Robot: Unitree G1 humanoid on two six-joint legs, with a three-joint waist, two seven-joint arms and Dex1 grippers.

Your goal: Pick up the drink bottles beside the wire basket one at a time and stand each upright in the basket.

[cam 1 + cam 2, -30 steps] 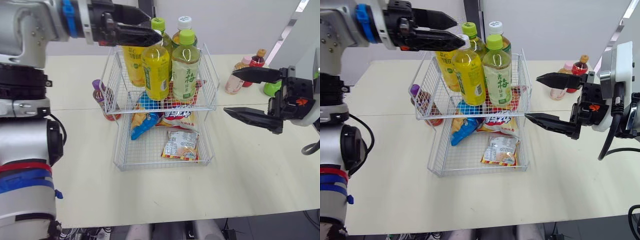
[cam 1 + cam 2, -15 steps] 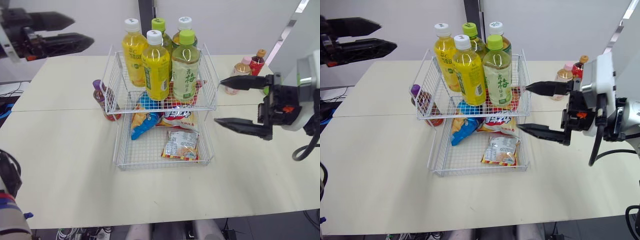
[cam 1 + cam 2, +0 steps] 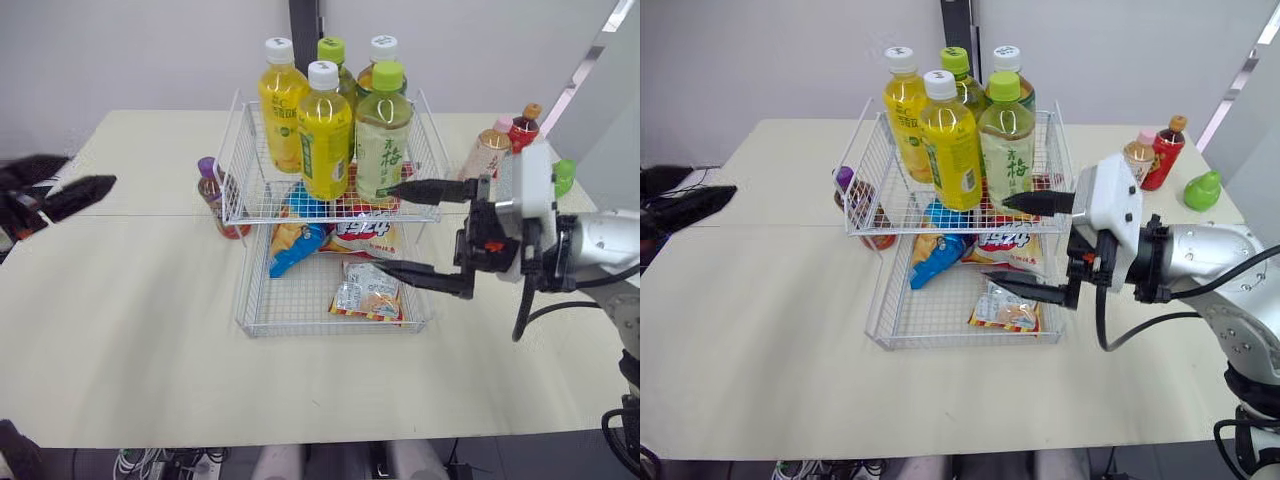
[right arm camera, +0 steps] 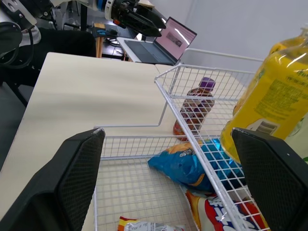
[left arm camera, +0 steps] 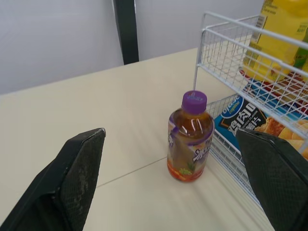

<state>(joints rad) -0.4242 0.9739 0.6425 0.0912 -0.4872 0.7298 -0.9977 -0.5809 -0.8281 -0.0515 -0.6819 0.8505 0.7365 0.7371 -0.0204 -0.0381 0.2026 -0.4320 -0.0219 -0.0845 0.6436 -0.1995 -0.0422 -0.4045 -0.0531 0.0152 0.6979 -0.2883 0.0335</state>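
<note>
Reaching in from the frame's right, the right gripper (image 3: 381,227) spreads its two black fingers wide and grips nothing. One finger is level with the upper tier's front rim, the other over the lower tier of the wire basket (image 3: 300,318) at centre frame, where snack bags (image 3: 367,292) lie. At the left edge the left gripper (image 3: 88,172) hovers above the table (image 3: 150,330), likewise parted and empty. A purple-capped bottle (image 3: 211,190) stands upright on the table just beside the basket's left side. Five drink bottles (image 3: 324,140) stand upright in the upper tier. In the upper right, a pink-capped bottle (image 3: 487,152) and a red bottle (image 3: 521,125) stand together on the table.
</note>
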